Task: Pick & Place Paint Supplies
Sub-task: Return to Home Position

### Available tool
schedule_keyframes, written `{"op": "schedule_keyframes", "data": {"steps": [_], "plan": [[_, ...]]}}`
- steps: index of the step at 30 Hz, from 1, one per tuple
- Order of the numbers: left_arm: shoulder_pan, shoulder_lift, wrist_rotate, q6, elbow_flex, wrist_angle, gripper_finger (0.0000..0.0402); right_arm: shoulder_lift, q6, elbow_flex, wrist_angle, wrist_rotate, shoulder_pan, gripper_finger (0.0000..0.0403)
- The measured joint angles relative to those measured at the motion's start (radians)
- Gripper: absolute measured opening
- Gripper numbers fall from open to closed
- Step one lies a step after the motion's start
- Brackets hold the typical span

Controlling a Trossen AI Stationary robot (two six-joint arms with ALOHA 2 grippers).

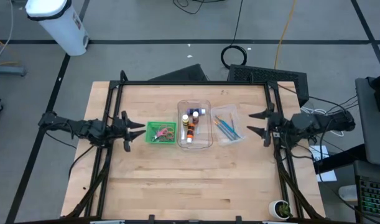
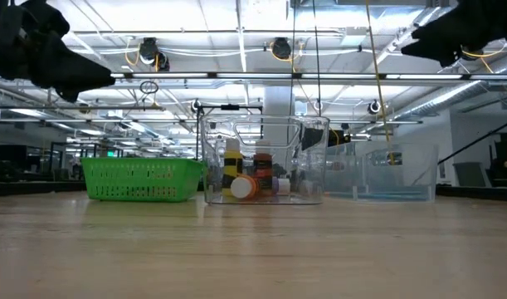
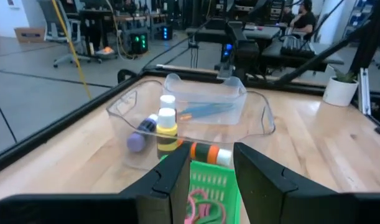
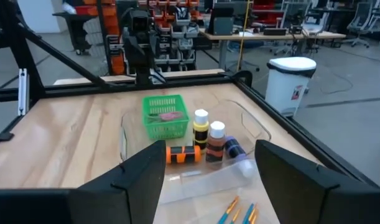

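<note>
Now our left fingers and right fingers gape empty; blue brushes, lying ten-to-four, sit nine o'clock of the right.

Bright overhead lighting, soft shadows on table; low view seemingly backlit

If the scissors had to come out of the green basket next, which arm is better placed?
Probably left. Its open left gripper sits right beside the green basket; the right gripper is beyond the bottle bin and brush bin.
</note>
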Motion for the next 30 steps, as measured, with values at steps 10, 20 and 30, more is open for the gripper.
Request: {"op": "schedule_keyframes", "data": {"steps": [10, 20, 30], "plan": [[0.000, -0.002, 0.050, -0.007, 0.000, -0.015, 0.0132, -0.209, -0.010, -0.174, 0.048, 0.011, -0.002, 0.0238], [0.001, -0.013, 0.041, -0.028, 0.000, -0.064, 0.0131, -0.210, -0.011, -0.320, 0.233, 0.023, -0.002, 0.0242], [0.001, -0.013, 0.050, -0.023, 0.000, -0.063, 0.0132, -0.211, -0.067, -0.470, 0.457, -0.054, -0.014, 0.0237]]}}
